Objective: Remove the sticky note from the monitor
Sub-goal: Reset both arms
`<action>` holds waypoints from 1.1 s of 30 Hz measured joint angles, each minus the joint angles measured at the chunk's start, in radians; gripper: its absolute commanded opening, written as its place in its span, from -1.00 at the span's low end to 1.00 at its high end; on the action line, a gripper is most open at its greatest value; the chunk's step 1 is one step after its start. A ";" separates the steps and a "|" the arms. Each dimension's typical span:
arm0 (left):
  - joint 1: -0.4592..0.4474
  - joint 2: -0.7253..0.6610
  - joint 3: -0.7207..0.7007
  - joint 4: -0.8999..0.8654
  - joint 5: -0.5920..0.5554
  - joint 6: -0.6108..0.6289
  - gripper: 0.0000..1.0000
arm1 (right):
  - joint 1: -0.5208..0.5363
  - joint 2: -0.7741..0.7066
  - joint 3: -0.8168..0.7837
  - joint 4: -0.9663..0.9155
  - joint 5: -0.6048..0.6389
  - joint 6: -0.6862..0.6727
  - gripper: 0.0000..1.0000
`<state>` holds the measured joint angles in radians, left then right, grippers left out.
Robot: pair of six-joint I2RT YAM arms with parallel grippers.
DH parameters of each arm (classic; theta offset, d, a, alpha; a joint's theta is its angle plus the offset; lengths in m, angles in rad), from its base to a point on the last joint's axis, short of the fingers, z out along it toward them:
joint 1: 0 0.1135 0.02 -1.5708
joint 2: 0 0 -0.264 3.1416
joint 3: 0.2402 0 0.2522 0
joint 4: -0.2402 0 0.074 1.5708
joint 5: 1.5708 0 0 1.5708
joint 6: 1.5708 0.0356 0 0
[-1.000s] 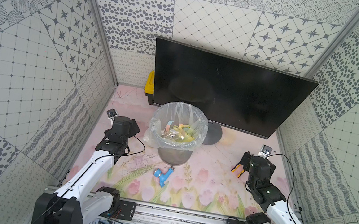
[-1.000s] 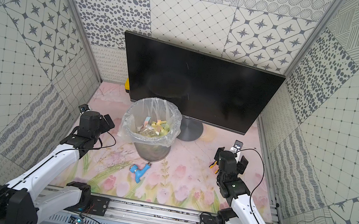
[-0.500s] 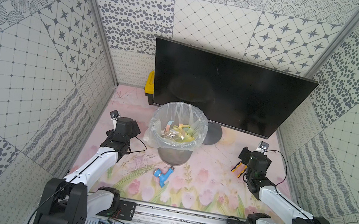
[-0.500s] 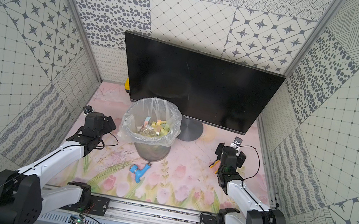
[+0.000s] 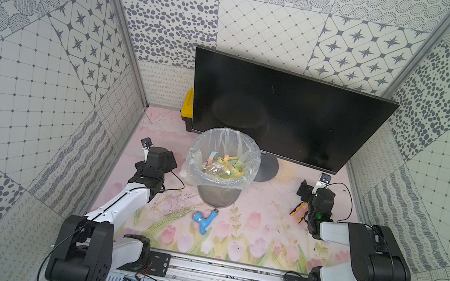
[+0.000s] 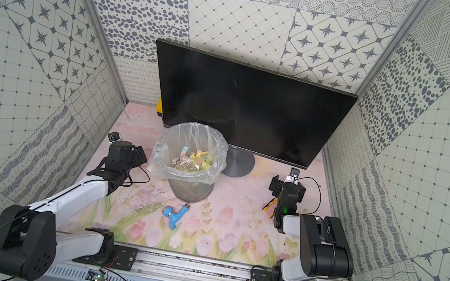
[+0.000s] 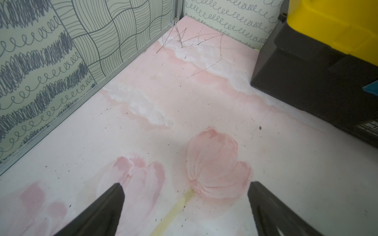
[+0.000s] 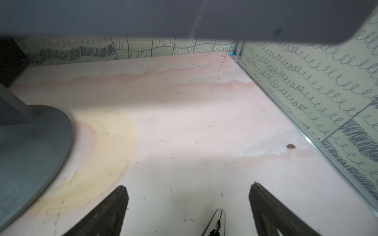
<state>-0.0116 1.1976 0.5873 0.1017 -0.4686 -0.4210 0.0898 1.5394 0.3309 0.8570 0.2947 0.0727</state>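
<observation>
Top views both show the monitor [image 5: 285,111] standing at the far centre, its black screen bare: no sticky note is visible on it. Just in front, coloured paper slips [image 5: 226,163] lie in the lined bin [image 5: 216,197], and the note is probably among them. The left gripper [image 7: 185,183], left of the bin, and the right gripper [image 8: 188,185], near the monitor's right corner, hang low with jaws wide apart and empty. The removal looks finished; nothing seems left.
</observation>
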 measured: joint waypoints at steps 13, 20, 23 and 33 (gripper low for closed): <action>0.000 0.080 -0.047 0.144 0.055 0.088 0.99 | -0.041 0.015 0.042 0.000 -0.112 -0.002 0.94; -0.012 0.177 -0.069 0.276 0.104 0.159 0.98 | -0.041 0.015 0.042 0.000 -0.119 -0.002 0.94; -0.026 0.232 -0.108 0.367 0.127 0.192 0.99 | -0.041 0.015 0.042 0.000 -0.119 -0.002 0.94; -0.047 0.363 -0.186 0.592 0.209 0.278 0.99 | -0.041 0.015 0.042 0.000 -0.122 -0.002 0.94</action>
<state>-0.0586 1.5604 0.4011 0.6937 -0.2592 -0.1425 0.0486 1.5547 0.3733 0.8570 0.1722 0.0708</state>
